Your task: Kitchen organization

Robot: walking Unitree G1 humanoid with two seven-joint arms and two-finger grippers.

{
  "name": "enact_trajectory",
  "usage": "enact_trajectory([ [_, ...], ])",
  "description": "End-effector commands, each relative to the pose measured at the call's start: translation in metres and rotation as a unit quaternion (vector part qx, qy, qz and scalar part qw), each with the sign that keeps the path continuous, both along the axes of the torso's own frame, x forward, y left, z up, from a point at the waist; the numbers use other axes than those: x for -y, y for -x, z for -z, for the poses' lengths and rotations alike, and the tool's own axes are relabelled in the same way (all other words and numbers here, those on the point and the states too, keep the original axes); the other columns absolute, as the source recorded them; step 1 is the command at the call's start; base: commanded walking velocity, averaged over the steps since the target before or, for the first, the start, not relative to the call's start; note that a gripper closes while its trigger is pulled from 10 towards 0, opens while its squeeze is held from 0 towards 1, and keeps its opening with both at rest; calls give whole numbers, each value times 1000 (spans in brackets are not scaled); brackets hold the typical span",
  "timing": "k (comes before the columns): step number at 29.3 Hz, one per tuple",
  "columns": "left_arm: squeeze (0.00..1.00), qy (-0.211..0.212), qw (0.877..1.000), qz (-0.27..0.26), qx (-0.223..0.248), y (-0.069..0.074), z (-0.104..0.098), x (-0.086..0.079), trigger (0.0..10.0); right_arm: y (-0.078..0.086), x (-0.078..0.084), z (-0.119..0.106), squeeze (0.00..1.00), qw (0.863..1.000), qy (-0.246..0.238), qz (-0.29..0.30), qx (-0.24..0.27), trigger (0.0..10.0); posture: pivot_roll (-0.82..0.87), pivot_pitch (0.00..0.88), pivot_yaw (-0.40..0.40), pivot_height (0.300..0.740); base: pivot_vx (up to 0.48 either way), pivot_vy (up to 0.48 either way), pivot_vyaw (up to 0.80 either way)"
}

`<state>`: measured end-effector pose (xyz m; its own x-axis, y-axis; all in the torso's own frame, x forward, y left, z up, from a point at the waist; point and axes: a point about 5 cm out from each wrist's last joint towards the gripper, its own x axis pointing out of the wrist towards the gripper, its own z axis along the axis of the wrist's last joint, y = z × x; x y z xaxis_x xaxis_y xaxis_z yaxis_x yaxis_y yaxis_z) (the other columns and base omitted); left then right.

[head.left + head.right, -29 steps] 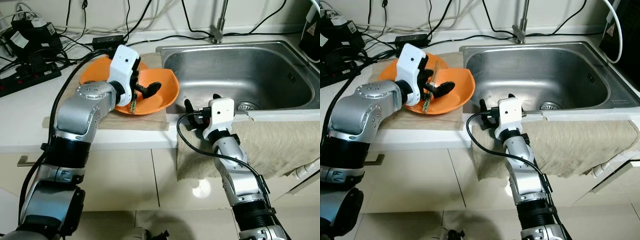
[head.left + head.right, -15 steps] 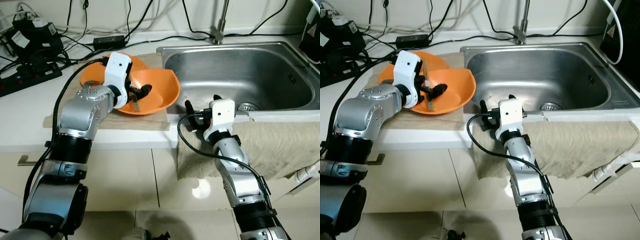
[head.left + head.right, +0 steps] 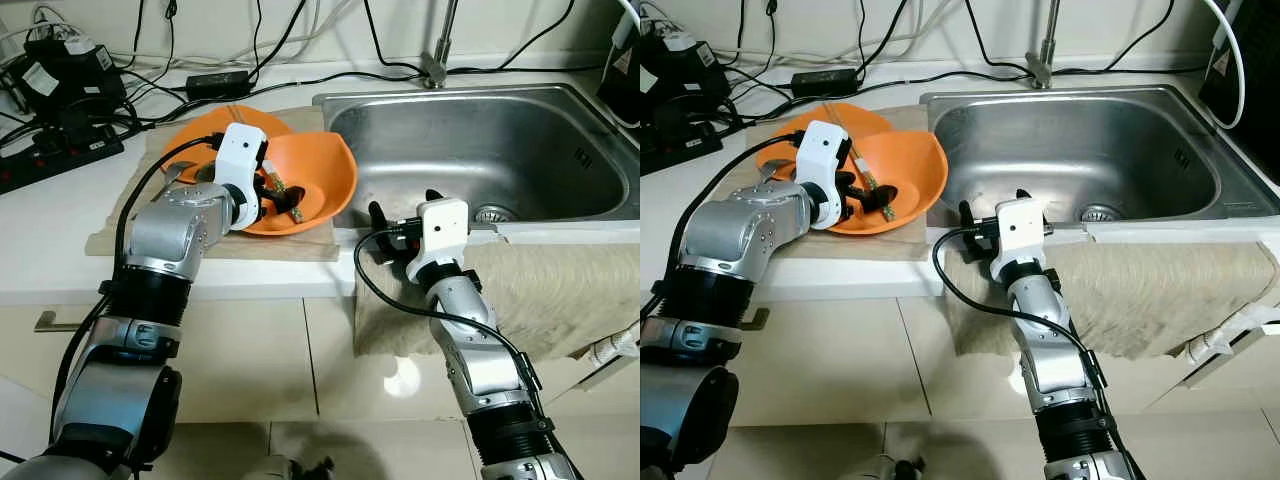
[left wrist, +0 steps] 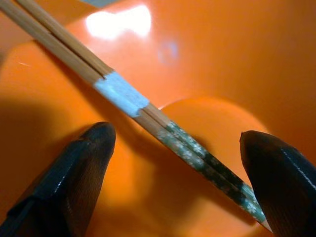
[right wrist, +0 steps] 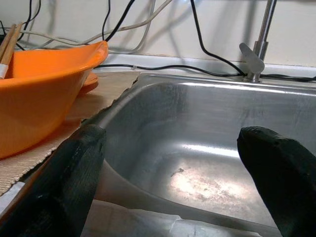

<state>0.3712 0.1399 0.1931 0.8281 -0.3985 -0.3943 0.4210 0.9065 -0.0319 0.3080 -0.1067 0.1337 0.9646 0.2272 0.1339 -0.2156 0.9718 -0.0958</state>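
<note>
An orange bowl point(image 3: 322, 168) sits on an orange plate point(image 3: 195, 140) on the counter, left of the sink. A pair of wooden chopsticks point(image 4: 143, 112) with green patterned tips lies slanted inside the bowl. My left gripper point(image 3: 284, 202) reaches down into the bowl. It is open, its two black fingers point(image 4: 74, 173) standing on either side of the chopsticks without touching them. My right gripper point(image 3: 403, 206) is open and empty at the sink's front rim, pointing into the basin.
The steel sink point(image 3: 500, 140) with its faucet point(image 3: 437, 55) is at the right. A beige towel point(image 3: 560, 290) hangs over the counter's front edge. A mat point(image 3: 240, 245) lies under the plate. A power strip point(image 3: 50, 160) and cables crowd the back left.
My left gripper has sunk lower into the bowl and opened its fingers. The chopsticks it held now lie loose in the bowl. The right arm has stayed put.
</note>
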Motion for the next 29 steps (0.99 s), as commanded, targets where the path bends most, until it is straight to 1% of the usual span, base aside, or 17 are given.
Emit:
enact_trajectory([
  [1, 0, 4, 1000, -6, -8, -2, -1, -1, 10000, 3, 0, 11, 0, 1000, 5, -1, -26, 10000, 80, 0, 75, 740, 0, 0, 0],
  [6, 0, 16, 1000, -15, 1, -5, -7, 1, 10000, 3, -1, 11, 0, 1000, 5, -1, -27, 10000, 81, 0, 76, 740, 0, 0, 0],
  [9, 0, -3, 1000, -3, 17, -6, -8, 5, 10000, 2, -2, 12, 0, 1000, 5, -1, -28, 10000, 82, 0, 78, 740, 0, 0, 0],
  [10, 0, -3, 1000, -3, 17, -6, -8, 5, 10000, 2, -2, 12, 0, 1000, 5, -1, -28, 10000, 82, 0, 78, 740, 0, 0, 0],
  [11, 12, -16, 999, 20, 33, -6, -10, 12, 10000, 3, -2, 12, 0, 1000, 4, -1, -29, 10000, 82, 0, 78, 740, 0, 0, 0],
  [13, 12, -19, 999, 25, 37, -5, -11, 13, 10000, 3, -2, 13, 0, 1000, 4, -1, -29, 10000, 82, 0, 78, 740, 0, 0, 0],
  [14, 1000, -17, 998, 35, 39, -6, -12, 16, 10000, 3, -2, 13, 0, 1000, 4, -1, -30, 10000, 83, 0, 79, 740, 0, 0, 0],
  [16, 1000, -20, 998, 43, 41, -6, -13, 18, 10000, 3, -2, 13, 0, 1000, 3, 0, -31, 10000, 83, 0, 80, 740, 0, 0, 0],
  [20, 1000, -22, 997, 62, 27, -5, -10, 23, 10000, 3, -3, 14, 0, 999, 2, 0, -33, 10000, 83, 0, 84, 740, 0, 0, 0],
  [24, 1000, -23, 996, 76, 29, -4, -10, 26, 10000, 3, -4, 15, 0, 999, 2, 1, -34, 10000, 82, 0, 87, 740, 0, 0, 0],
  [25, 129, -23, 997, 74, 30, -4, -10, 26, 10000, 3, -4, 15, 0, 999, 2, 1, -34, 10000, 83, 0, 87, 740, 0, 0, 0],
  [26, 0, -22, 997, 72, 29, -5, -10, 26, 10000, 4, -4, 15, 0, 999, 1, 1, -34, 10000, 83, 0, 88, 740, 0, 0, 0],
  [29, 0, -12, 998, 64, 16, -6, -6, 25, 10000, 4, -4, 15, 0, 999, 1, 1, -35, 10000, 84, 0, 87, 740, 0, 0, 0],
])
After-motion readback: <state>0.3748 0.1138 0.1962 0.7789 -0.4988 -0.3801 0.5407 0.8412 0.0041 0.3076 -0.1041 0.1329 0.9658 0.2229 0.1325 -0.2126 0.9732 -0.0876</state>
